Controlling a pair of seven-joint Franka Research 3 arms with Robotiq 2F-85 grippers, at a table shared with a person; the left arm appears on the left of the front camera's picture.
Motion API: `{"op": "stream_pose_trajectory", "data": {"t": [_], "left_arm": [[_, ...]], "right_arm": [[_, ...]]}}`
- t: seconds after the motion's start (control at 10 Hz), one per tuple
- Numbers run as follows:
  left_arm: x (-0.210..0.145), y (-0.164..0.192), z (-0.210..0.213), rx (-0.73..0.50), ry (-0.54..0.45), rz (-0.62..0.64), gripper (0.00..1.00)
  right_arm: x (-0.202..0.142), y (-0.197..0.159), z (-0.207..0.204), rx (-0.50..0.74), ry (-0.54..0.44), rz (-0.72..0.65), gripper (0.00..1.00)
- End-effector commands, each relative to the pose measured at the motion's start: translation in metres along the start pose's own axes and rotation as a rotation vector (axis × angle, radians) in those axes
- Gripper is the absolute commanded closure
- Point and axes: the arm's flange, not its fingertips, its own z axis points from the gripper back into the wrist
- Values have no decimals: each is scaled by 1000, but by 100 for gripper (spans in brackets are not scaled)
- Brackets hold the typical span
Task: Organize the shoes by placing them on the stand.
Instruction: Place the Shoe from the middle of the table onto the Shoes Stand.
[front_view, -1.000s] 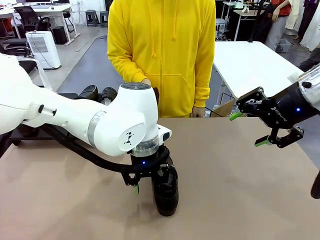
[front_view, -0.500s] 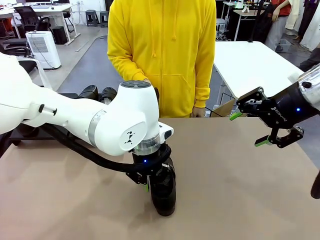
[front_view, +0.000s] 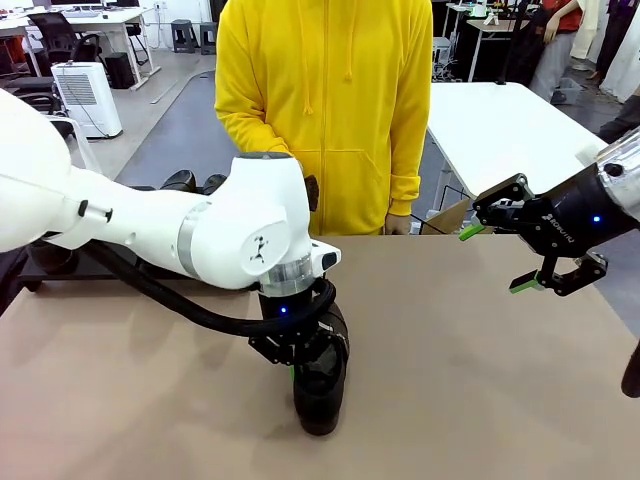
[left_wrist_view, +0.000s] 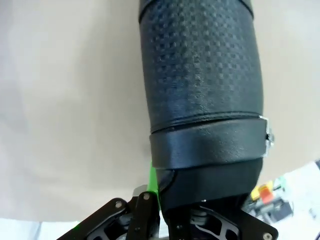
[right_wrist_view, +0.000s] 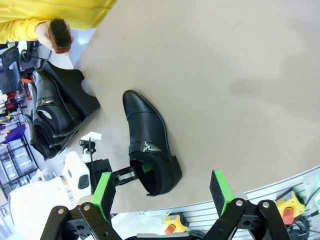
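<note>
- Shoe (front_view: 320, 385), glossy black with a buckle strap, lies on the beige counter (front_view: 480, 350) at lower centre of the front view, toe away from the camera.
- Left hand (front_view: 300, 372), wide a second ago, has now clamped onto the shoe's heel collar; the grasp looks made, so lifting is likely next.
- Stand (right_wrist_view: 75, 85), upper left of the right wrist view, already carries other shoes (right_wrist_view: 50, 112).
- Right hand (front_view: 505, 258) hangs wide and empty at right.

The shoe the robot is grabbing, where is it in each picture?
Front view: shoe, bottom middle, under the left gripper.
Left wrist view: shoe, top middle to lower right.
Right wrist view: shoe, centre-left.
Shared landmark: the beige table.
</note>
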Motion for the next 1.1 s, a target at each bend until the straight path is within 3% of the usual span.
{"op": "stream_pose_trajectory", "data": {"t": [0.0,0.2,0.5,0.7,1.0], "left_arm": [[-19,10,36,-28,111,-157,100],[-37,29,90,-57,100,-218,100],[-62,79,181,-49,-136,-237,100],[-68,124,233,10,-338,-121,100],[-89,172,273,71,-500,48,100]], "right_arm": [[1,-1,1,-8,-6,9,0],[1,-1,1,-8,-6,9,0],[1,-1,1,-8,-6,9,0],[1,-1,1,-8,-6,9,0],[1,-1,1,-8,-6,9,0]]}}
